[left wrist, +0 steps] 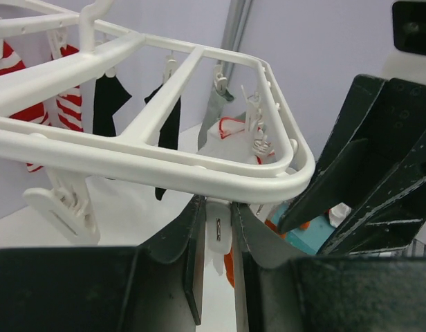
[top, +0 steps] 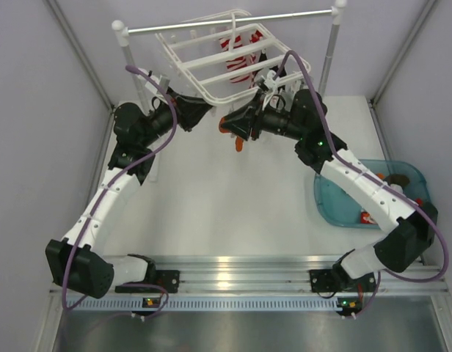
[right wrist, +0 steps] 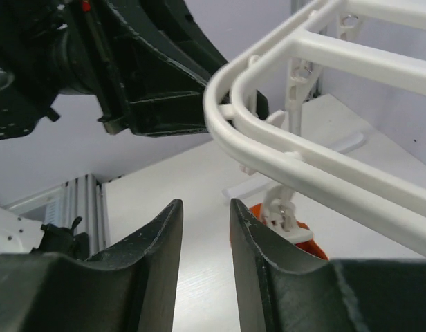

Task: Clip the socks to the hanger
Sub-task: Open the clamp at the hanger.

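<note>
My left gripper [left wrist: 216, 207] is at the hanger [left wrist: 164, 166]'s near corner. Its fingers [left wrist: 182, 238] are nearly together, pinching one white clip [left wrist: 218, 234] that dangles under the near bar. Hung on the hanger: two red-and-white striped socks [left wrist: 71, 104], two black socks [left wrist: 109, 104], one white sock [left wrist: 223, 142] with red edging. The hanger hangs tilted below one silver rail [top: 226, 22]. My right gripper [right wrist: 205, 204] is just right of that corner, under the near bar, part open with bare table [right wrist: 185, 166] in the gap and gripping nothing. One orange sock [right wrist: 311, 238] sits just past one finger, under a second clip [right wrist: 285, 218]; touching or not, cannot tell. One blue bin [top: 336, 209] is well right of the hanger, contents too small to count.
</note>
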